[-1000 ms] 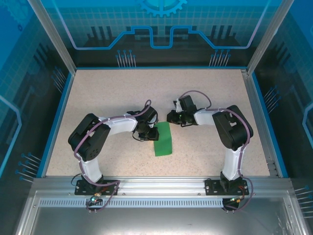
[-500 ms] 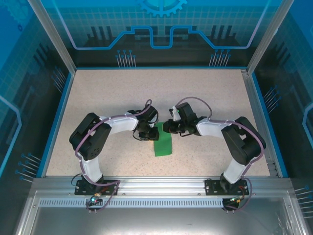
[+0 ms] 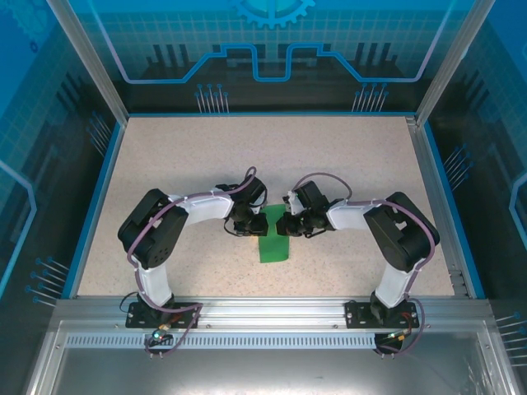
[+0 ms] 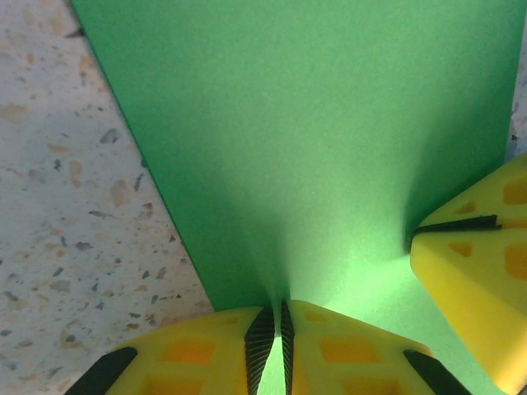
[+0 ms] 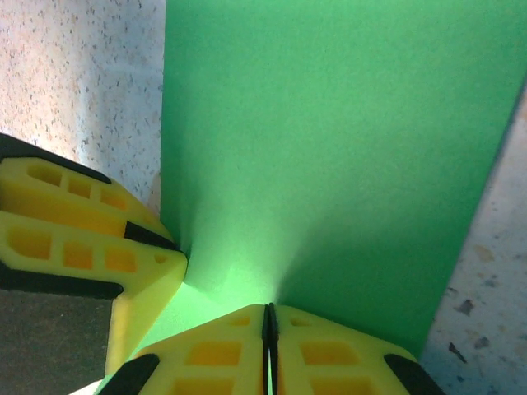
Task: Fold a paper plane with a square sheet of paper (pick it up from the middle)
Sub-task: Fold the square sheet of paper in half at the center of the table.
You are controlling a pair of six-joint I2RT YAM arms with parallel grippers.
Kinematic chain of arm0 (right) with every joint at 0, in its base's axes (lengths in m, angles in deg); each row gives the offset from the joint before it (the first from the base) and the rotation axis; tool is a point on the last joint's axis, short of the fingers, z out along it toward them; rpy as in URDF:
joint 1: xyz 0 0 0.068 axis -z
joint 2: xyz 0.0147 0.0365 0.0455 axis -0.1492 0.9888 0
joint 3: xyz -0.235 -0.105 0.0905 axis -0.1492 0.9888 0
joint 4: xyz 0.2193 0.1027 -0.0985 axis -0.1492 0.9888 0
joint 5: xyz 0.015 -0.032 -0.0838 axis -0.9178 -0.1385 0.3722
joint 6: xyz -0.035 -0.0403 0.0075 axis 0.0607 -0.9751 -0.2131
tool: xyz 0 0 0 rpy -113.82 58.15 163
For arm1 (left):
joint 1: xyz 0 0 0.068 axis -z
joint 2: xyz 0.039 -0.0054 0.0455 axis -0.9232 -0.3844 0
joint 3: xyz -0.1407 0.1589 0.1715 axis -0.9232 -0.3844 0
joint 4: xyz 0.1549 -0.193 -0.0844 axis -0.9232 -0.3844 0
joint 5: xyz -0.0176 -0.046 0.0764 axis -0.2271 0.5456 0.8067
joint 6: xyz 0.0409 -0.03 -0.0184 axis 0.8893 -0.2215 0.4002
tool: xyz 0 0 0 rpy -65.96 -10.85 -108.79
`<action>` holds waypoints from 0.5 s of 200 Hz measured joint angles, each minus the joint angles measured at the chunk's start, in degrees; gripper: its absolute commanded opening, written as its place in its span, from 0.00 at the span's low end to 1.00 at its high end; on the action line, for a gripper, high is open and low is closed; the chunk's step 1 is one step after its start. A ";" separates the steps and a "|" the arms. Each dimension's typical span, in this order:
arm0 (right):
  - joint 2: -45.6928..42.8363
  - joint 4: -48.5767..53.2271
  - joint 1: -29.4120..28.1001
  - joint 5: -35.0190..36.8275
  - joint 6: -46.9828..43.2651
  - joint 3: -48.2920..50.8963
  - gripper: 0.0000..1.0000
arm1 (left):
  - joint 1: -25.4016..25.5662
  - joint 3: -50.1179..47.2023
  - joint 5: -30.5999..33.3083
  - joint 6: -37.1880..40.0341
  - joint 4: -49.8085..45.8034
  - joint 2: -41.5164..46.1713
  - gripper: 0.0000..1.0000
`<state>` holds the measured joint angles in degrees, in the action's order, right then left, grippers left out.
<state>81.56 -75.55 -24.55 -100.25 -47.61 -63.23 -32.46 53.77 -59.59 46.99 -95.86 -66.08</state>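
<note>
One sheet of paper [image 3: 276, 247], thin, matte, plain green, is lying mid-table. From above it's reading as an oblong strip with straight, clean edges. The table [image 3: 165, 164] is showing a grainy, speckled beige, stone-look top.

Two arms, two grippers, each carrying two blocky yellow fingers [image 4: 354, 350] with cut-out pockets and black ribbed pads.

- **Left gripper** [image 4: 280, 329] is pressing the sheet down with its fingertips. The jaws are nearly together with a sliver of green between the pads, and the paper is lying flat in front of the fingertips.
- **Right gripper** [image 5: 269, 337] is sliding its fingertips along it from the opposite side, with the jaws pressed together and empty.

Both are just beside each other over the sheet's far half.
</note>
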 measured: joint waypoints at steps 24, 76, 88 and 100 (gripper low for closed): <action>0.00 0.09 0.00 -0.20 -1.29 0.11 0.11 | 0.00 0.42 0.00 0.22 -0.55 -0.26 0.20; -1.88 -0.31 -0.31 -1.44 -3.32 2.84 0.11 | 0.00 1.20 0.00 1.64 -1.53 -0.81 0.20; -2.64 -0.22 -0.50 -1.49 -3.56 3.69 0.11 | 0.00 1.22 -0.02 1.68 -1.53 -0.90 0.20; -3.41 -0.13 -0.72 -1.44 -3.80 4.50 0.11 | 0.00 1.40 -0.02 1.70 -1.73 -0.98 0.20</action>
<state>78.15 -75.68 -25.27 -101.70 -51.41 -58.72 -32.46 55.17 -59.61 48.69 -97.59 -67.06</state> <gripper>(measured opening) 0.108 0.195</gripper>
